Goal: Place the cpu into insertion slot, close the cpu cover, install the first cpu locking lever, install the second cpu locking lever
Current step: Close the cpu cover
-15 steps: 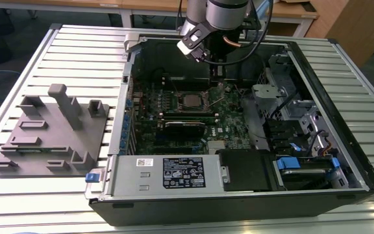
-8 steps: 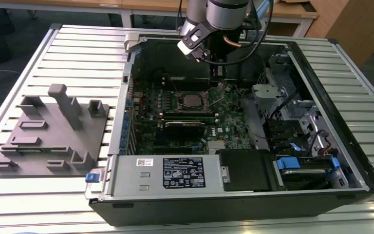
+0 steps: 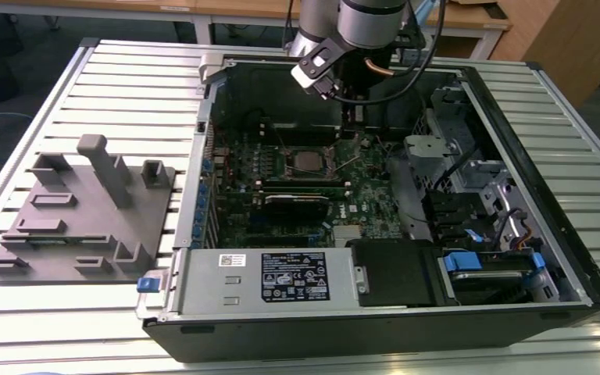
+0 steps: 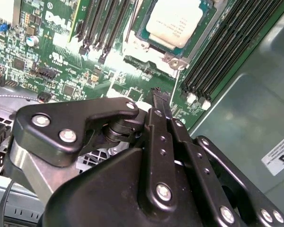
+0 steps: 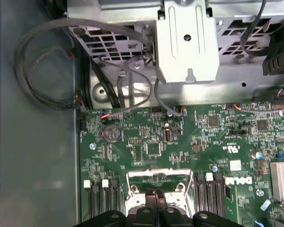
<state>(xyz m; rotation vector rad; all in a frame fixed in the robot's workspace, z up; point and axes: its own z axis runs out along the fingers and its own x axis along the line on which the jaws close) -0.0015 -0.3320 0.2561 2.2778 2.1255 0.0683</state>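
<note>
The hand (image 4: 160, 98), fingers pressed together on nothing, hovered low over the motherboard (image 5: 151, 137). The cpu (image 4: 174, 21) sat in the insertion slot (image 3: 306, 159), straight ahead of the fingertips, with the cpu cover (image 4: 176, 59) apparently down around it.

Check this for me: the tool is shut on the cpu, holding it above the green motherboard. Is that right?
Not quite. The tool is shut above the green motherboard, but on nothing: the second wrist view shows the cpu lying down on the board, apart from the tool.
</note>
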